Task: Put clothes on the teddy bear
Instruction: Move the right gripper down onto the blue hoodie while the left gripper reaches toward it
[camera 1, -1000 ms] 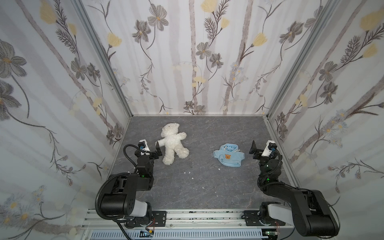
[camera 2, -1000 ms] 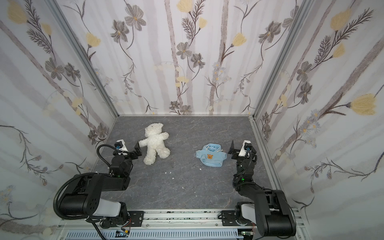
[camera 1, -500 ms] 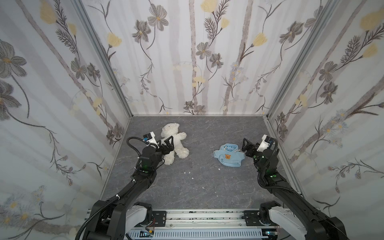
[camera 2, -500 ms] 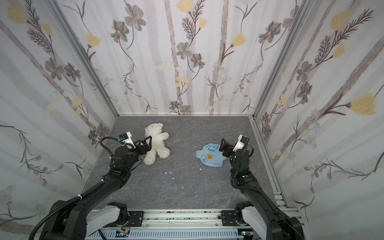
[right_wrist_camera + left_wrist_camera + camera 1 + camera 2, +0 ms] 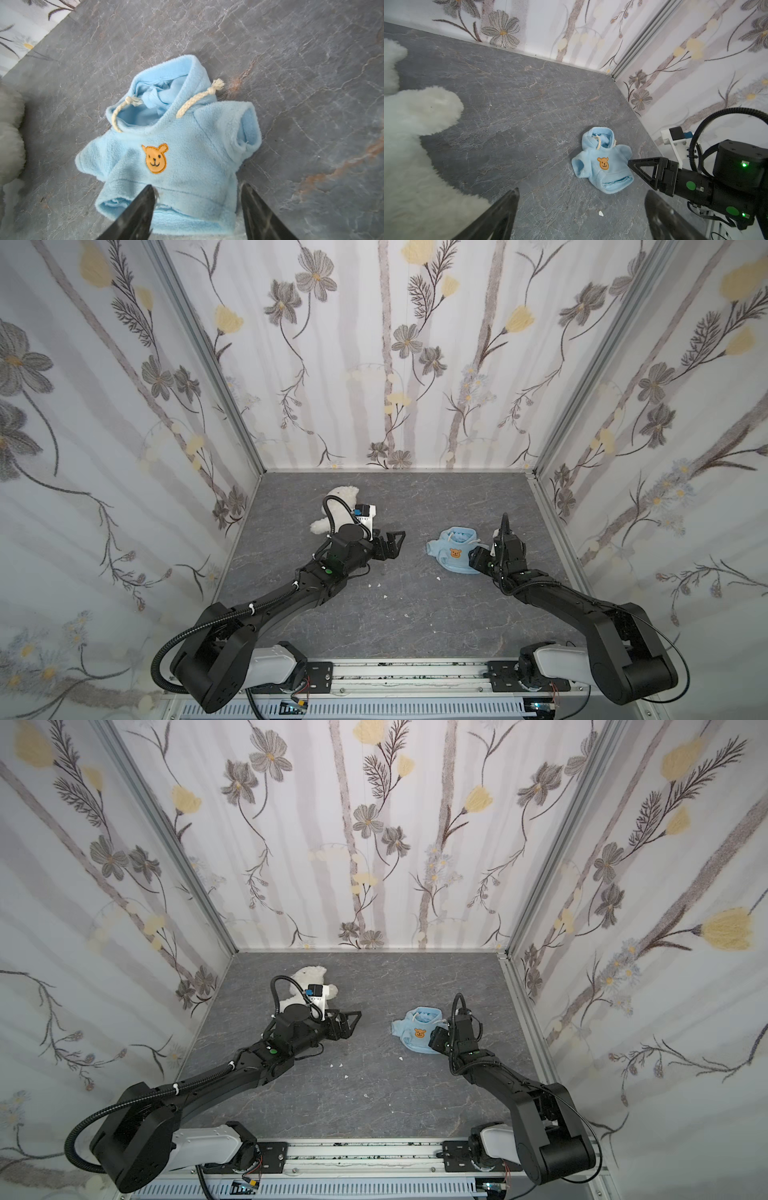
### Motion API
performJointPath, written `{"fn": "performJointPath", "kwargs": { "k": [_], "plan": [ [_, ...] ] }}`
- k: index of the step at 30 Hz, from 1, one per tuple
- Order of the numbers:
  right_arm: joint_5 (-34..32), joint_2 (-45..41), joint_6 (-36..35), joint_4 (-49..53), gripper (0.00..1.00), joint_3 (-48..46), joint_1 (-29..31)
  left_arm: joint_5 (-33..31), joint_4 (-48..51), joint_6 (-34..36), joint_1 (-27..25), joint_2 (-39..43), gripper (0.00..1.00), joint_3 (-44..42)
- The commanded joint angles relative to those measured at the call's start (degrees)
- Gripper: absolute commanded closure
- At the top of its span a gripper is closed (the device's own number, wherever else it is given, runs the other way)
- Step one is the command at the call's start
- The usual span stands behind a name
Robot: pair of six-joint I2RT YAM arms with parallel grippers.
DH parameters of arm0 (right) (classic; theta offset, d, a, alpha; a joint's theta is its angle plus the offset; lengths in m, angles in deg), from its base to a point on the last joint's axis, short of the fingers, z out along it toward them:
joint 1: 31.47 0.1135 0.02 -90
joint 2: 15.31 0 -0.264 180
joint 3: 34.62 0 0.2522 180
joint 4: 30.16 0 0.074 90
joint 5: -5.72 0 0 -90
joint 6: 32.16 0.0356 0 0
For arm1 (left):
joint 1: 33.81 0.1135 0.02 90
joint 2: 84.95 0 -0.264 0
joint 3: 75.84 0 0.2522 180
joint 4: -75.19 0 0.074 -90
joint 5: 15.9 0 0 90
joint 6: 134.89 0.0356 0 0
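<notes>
Shows bear (image 5: pixel 340 497) lying on worktop (image 5: pixel 415 614), left of centre in a top view, partly hidden behind the left arm; shows left hand (image 5: pixel 397 545) wide and empty, just right of bear, over bare worktop; shows right hand (image 5: pixel 197 193) partly spread, fingers (image 5: pixel 143 207) astride the hem of hoodie (image 5: pixel 176 135), right of centre, with hoodie flat, patch up, well apart from bear.
</notes>
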State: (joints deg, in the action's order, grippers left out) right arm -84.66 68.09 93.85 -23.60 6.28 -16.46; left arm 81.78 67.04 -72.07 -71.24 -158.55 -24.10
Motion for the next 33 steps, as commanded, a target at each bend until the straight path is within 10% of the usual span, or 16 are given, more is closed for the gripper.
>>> {"fn": "performJointPath", "kwargs": {
  "k": [1, 25, 33],
  "plan": [
    [-0.9, 0.7, 1.4, -2.3, 0.36, -0.2, 0.0, -1.1, -0.4, 1.5, -0.8, -0.3, 0.04, 0.9],
    [-5.1, 9.6, 5.8, 9.4, 0.55, 9.0, 3.4, -1.8, -1.6, 2.0, -1.6, 2.7, 0.02, 1.0],
    [-1.8, 10.7, 3.5, 5.4, 0.85, 9.4, 3.5, -1.7, -3.0, 3.8, -1.7, 0.4, 0.02, 1.7]
  ]
}}
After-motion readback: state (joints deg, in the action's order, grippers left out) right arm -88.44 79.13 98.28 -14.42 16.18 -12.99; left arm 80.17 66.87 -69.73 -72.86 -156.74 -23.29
